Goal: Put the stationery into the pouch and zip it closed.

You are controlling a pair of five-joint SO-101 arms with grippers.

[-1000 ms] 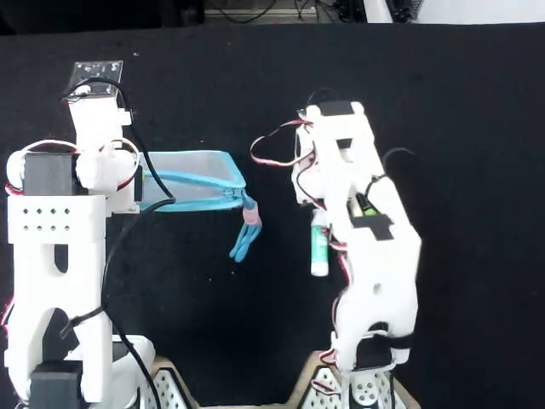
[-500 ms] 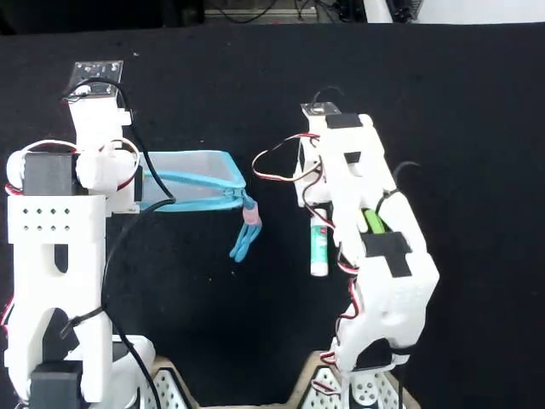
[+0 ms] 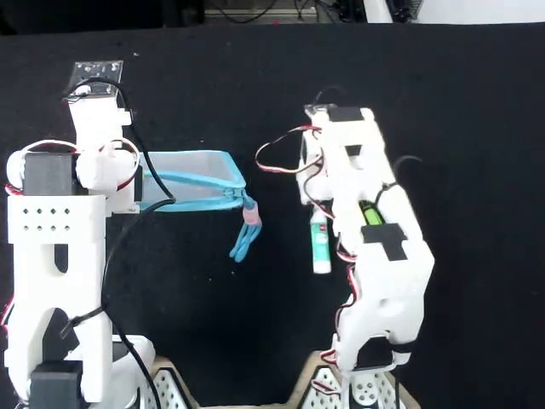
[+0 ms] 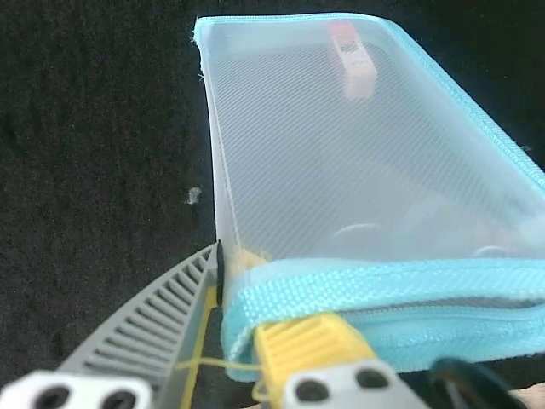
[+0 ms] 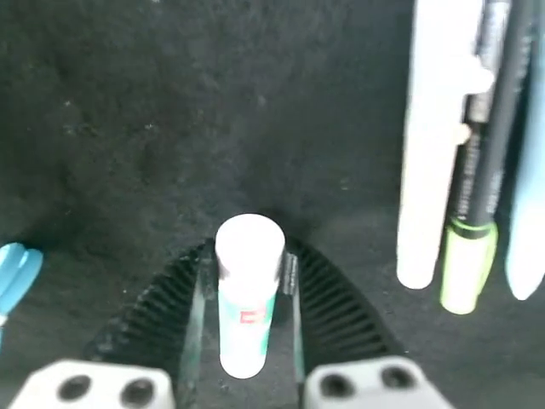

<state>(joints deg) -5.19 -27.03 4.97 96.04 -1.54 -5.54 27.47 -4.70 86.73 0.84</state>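
On the left, the left gripper (image 4: pixel 232 271) is pinching the near corner of the pouch (image 3: pixel 192 175), its jaws pressed together on the blue zip band and mesh. It is probably holding the pouch above the black worktop (image 3: pixel 477 102) so the opening is not sliding about while things are being pushed in. The pouch is held up off the worktop, with its zip edge facing the arms. A small pink and white piece (image 4: pixel 351 58) is showing through the mesh, though whether it is sitting inside or lying beyond the far side cannot be told. At the pouch's right corner the zip tassel (image 3: pixel 247 232), pink at the top and blue below, is hanging loose, untouched. Further right, well apart from the pouch, the right gripper (image 5: pixel 247 256) is gripping the glue stick (image 3: pixel 321 247) between its jaws, white cap pointing away from the wrist; this looks like the pick-up before the carry over to the opening. Whether the stick is resting on the worktop or raised off it cannot be told. Just beside it on the right, the remaining pens are lying parallel, waiting their turn: a white pen (image 5: pixel 436 145), a dark pen with a green end (image 5: pixel 477 213), and a pale blue one (image 5: pixel 530 170) at the edge. Counted: one pouch, one tassel, one glue stick, three pens.
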